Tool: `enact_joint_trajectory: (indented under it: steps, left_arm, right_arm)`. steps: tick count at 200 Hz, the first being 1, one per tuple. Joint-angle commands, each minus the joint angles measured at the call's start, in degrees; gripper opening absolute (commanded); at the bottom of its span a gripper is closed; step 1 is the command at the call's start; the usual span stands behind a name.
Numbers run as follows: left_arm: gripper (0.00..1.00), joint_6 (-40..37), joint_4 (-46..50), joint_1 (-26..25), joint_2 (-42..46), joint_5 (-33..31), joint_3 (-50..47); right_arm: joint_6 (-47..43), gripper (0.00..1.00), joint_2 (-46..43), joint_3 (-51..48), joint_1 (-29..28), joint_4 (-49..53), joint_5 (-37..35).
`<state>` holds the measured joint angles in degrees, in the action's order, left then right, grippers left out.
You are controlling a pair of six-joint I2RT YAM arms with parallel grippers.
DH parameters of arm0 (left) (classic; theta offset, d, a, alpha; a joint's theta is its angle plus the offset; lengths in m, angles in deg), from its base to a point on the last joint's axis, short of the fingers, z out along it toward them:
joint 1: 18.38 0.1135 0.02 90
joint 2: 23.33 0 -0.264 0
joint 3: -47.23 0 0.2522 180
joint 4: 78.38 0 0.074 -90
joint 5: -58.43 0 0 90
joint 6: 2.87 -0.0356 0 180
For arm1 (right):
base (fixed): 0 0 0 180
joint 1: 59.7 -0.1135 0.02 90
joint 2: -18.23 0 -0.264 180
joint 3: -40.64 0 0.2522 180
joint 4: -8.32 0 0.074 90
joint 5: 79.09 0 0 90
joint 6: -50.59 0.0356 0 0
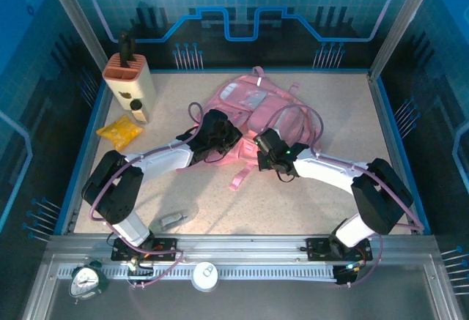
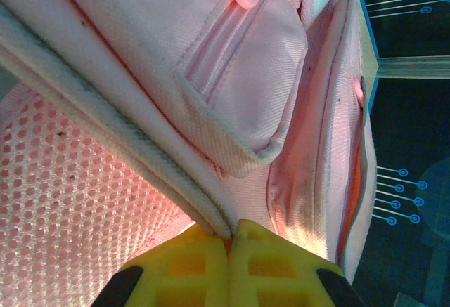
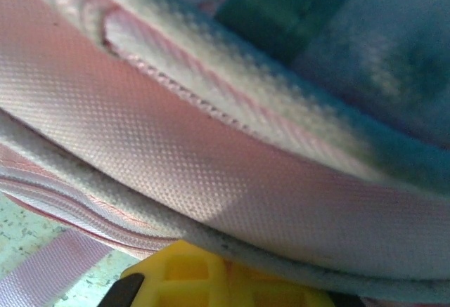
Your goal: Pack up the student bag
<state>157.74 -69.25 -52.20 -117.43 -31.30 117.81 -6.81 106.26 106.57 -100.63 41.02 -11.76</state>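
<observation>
Close to the front edge sit a little clock (image 1: 88,281) and a round white thing (image 1: 205,275); I cannot tell what the white thing is. A bit further in, a small grey thing (image 1: 174,220) lies on the speckled table (image 1: 293,203), near the bottom of the left arm. Both arms reach in to the middle of the table, where their ends come close to each other. The left gripper (image 2: 230,231) has its yellow fingers (image 2: 190,268) pressed tight together, and they pinch a pale edge of the student bag (image 1: 253,100). Pink net cloth and a pocket flap sit just above those fingers. The right gripper (image 3: 211,279) is squeezed shut too, and a pale edge of the bag runs right across its yellow tips, so it looks like it holds the bag there. A pink strap (image 3: 42,272) lies on the table just beside it. The bag is big, soft and pink. It lies in the middle of the table, past the two grippers, with one strap hanging down toward the front. Off to the left, well away from the bag, is a small yellow packet (image 1: 119,130). Behind the packet, in the far left corner, stands a tan holder (image 1: 132,82) with an orange top and something black sticking up out of it.
</observation>
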Motion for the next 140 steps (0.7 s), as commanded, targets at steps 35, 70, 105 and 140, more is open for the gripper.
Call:
enact_joint_trajectory:
  steps: [35,70,105,140]
  left_arm:
    - [0.00,-7.7,4.0,5.2,2.0,2.4,1.3]
    - [0.00,-13.3,6.2,9.6,-1.8,5.0,5.9]
    - [0.00,-18.2,6.0,12.0,-10.0,11.5,14.8]
    - [0.20,-19.3,4.4,12.7,-8.5,13.4,13.9]
  right_arm:
    - [-0.4,0.00,-11.3,-6.5,2.4,6.4,-5.9]
    - [-1.0,0.00,-14.2,-7.5,0.3,11.3,-5.4]
    - [-1.1,0.00,-9.9,-4.1,-9.0,5.5,2.4]
    - [1.1,0.00,-3.5,1.8,-11.1,0.9,5.8]
